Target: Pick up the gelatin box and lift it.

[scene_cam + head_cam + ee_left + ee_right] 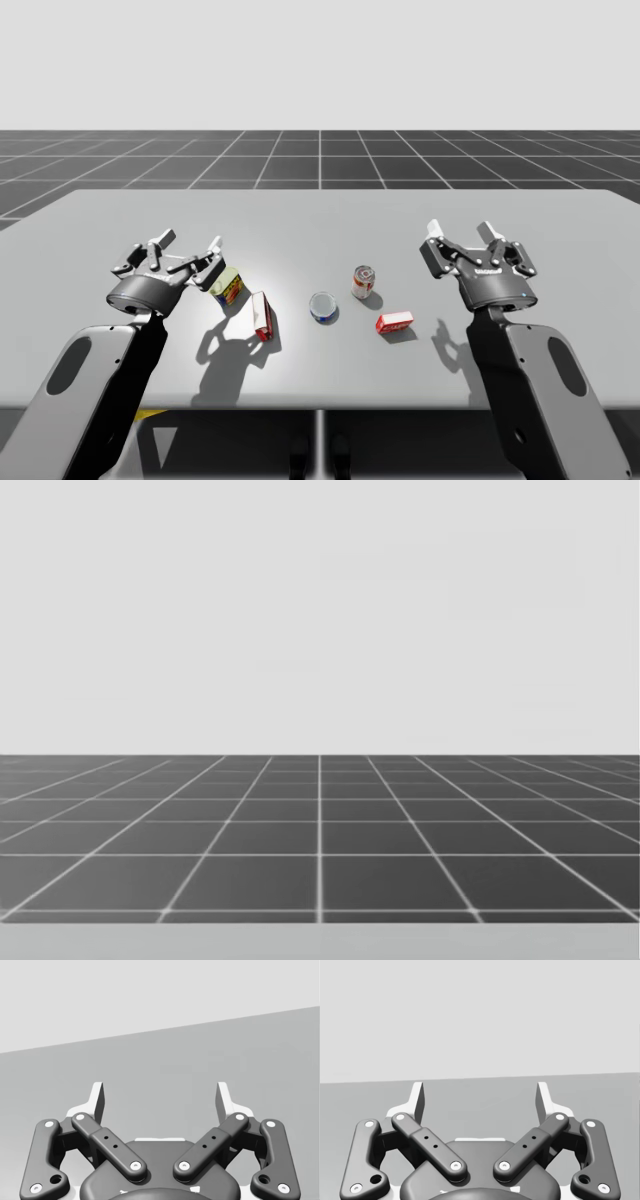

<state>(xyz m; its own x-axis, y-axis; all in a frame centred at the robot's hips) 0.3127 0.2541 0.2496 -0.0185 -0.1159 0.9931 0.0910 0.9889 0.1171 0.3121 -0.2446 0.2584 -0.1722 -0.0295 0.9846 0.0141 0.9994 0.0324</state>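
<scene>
A small red cardboard gelatin box (pixel 395 322) lies flat on the smooth grey bench (pixel 560 300), near the front edge and right of centre, touched by nothing. Just behind it stands a red-and-white cylindrical can (pixel 364 282). To their left sits a low round tin (pixel 323 307) with a blue wall and pale top, then a narrow red-and-white box (pixel 262 315) standing on end, then a tilted yellow-and-green can (pixel 228 287).

The left fingers (pixel 98 1100), dark jointed links with pale tips, are spread wide and hold nothing. In the high view they hang above the bench near the yellow-and-green can. The right fingers (pixel 418 1100), of the same build, are likewise spread wide and empty. They are raised above the bench to the right of the gelatin box and well apart from it.

Both arms cast soft shadows on the matt benchtop. Beyond the bench, a dark floor (pixel 320 830) ruled with thin pale grid lines runs to a flat horizon under a plain light-grey backdrop.
</scene>
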